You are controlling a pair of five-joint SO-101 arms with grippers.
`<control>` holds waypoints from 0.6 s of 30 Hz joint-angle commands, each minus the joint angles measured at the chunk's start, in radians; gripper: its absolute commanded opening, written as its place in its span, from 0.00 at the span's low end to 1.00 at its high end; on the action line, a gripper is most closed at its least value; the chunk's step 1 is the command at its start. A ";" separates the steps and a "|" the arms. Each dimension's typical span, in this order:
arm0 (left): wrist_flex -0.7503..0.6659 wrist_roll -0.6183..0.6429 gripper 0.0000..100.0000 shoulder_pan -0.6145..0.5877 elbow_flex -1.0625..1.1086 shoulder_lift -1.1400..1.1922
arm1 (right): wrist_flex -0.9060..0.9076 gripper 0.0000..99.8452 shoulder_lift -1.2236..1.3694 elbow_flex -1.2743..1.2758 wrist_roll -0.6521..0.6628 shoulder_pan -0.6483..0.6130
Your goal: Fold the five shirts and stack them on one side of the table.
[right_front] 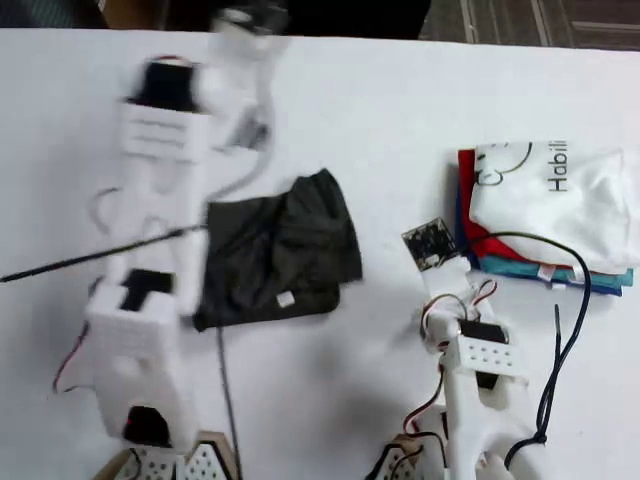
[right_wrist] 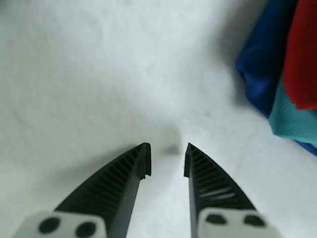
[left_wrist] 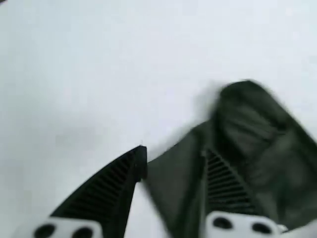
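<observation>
A dark, crumpled shirt [right_front: 275, 250] lies mid-table with a small white label near its front edge. At the right sits a stack of folded shirts [right_front: 545, 215]: white on top, red, blue and teal edges below. My left arm [right_front: 160, 150] stretches over the table's left side. Its gripper [left_wrist: 173, 152] is open just above the table, one finger [left_wrist: 223, 183] over the dark shirt [left_wrist: 257, 139], the other over bare table. My right gripper [right_wrist: 167, 147] is open and empty above bare table, beside the stack's blue [right_wrist: 262, 54], red [right_wrist: 304, 54] and teal [right_wrist: 292, 119] edges.
The white table [right_front: 400, 110] has free room at the back and between the dark shirt and the stack. A black cable [right_front: 565, 330] loops beside the right arm [right_front: 470, 350]. A thin black line [right_front: 90, 258] crosses the left arm.
</observation>
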 commanded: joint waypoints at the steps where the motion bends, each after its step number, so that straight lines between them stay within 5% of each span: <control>1: 0.017 -0.008 0.01 -0.204 0.001 -0.012 | 0.033 0.09 -0.019 -0.075 -0.003 -0.031; 3: 0.017 -0.008 0.03 -0.288 0.048 -0.012 | 0.142 0.01 -0.004 -0.172 -0.008 -0.088; 11: -0.012 -0.026 0.03 -0.445 0.363 -0.040 | 0.547 0.07 0.335 -0.835 -0.153 -0.394; 18: -0.270 -0.110 0.03 -0.700 0.742 -0.213 | 0.776 0.06 0.742 -1.433 -0.189 -0.644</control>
